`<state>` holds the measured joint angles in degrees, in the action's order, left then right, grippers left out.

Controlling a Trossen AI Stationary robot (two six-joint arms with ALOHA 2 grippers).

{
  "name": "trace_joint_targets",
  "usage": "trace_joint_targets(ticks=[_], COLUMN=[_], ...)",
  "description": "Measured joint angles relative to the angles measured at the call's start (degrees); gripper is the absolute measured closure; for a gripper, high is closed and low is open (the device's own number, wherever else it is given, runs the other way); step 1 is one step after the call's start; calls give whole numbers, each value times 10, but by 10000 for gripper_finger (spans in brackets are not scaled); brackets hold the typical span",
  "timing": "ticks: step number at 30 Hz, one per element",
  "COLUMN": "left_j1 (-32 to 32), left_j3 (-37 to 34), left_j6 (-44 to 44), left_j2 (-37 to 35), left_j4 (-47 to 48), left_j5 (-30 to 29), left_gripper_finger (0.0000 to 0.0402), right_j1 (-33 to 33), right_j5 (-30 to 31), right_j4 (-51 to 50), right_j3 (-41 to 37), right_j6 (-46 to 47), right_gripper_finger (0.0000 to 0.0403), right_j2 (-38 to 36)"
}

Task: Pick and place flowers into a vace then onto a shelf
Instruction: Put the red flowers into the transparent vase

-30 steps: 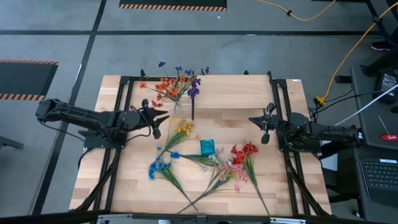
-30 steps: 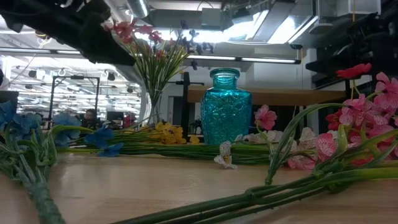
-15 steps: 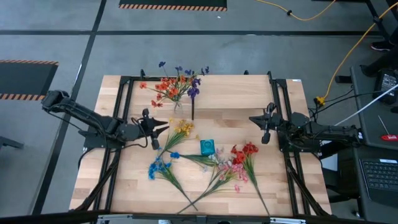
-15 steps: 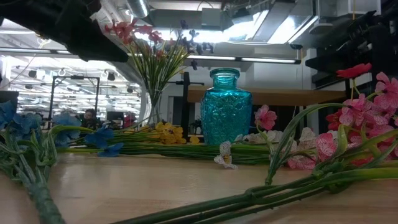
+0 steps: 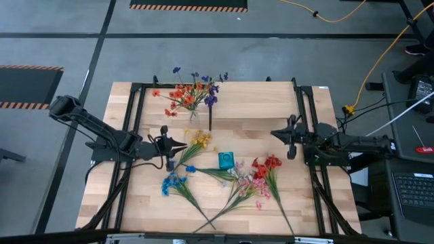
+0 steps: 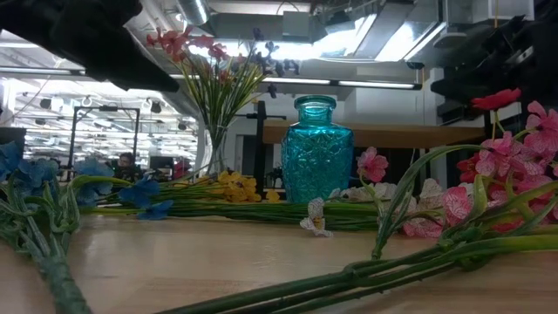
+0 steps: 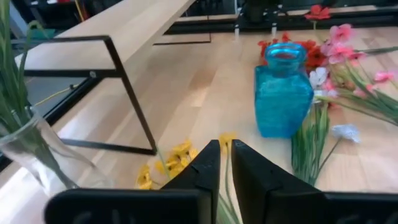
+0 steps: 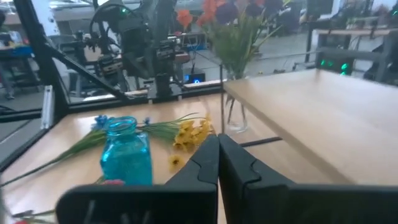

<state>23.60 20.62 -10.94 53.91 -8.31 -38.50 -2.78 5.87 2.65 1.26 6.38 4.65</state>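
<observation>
The left gripper (image 5: 178,144) sits left of the middle in the high view, well above the table (image 5: 298,210). Its two dark fingers (image 7: 208,163) are nearly together, with only a thin gap between them. A green stalk lies on the table below that gap, and the fingers are not pinching it. Just past the fingertips lie the yellow flowers (image 7: 169,163) (a small loose bunch, flat on the wood).

The blue glass vase (image 5: 226,160) stands upright near the middle of the table and has no flowers in it. In the low view it is in the centre of the frame (image 6: 316,150).

More flowers lie flat around it. The blue flowers (image 5: 171,183) are at the lower left of the table. The red and pink flowers (image 5: 261,175) are at the lower right, with long green stalks crossing each other.

A clear vase (image 5: 194,115) stands on the table at the front edge of the shelf (image 5: 271,100), near the top middle of the high view. It holds a bunch of orange, red and purple flowers (image 5: 192,91). The shelf is the raised board along the top part of the table.

The right gripper (image 5: 283,131) waits at the right side of the table, with its fingers closed and nothing in them.
</observation>
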Motion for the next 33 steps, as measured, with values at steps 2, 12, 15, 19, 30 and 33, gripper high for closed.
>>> trace_joint_targets(ticks=[2,12,15,19,30,33], left_j1=[-1,-1,-1,-1,-1,-1], left_j3=[0,0,0,0,0,0], left_j6=[8,12,12,12,12,12], left_j2=[0,0,0,0,0,0], left_j4=[-6,-10,-10,-10,-5,-5], left_j5=[1,1,1,1,1,1], left_gripper_finger=[381,397,398,398,396,396], right_j1=[12,92,114,139,241,277], right_j5=[0,5,34,74,85,121], right_j4=[4,80,75,1,-167,-234], right_j3=[0,20,69,150,358,406], right_j6=[14,24,15,22,101,142], right_gripper_finger=[401,402,402,403,403,403], right_j2=[13,140,199,291,497,544])
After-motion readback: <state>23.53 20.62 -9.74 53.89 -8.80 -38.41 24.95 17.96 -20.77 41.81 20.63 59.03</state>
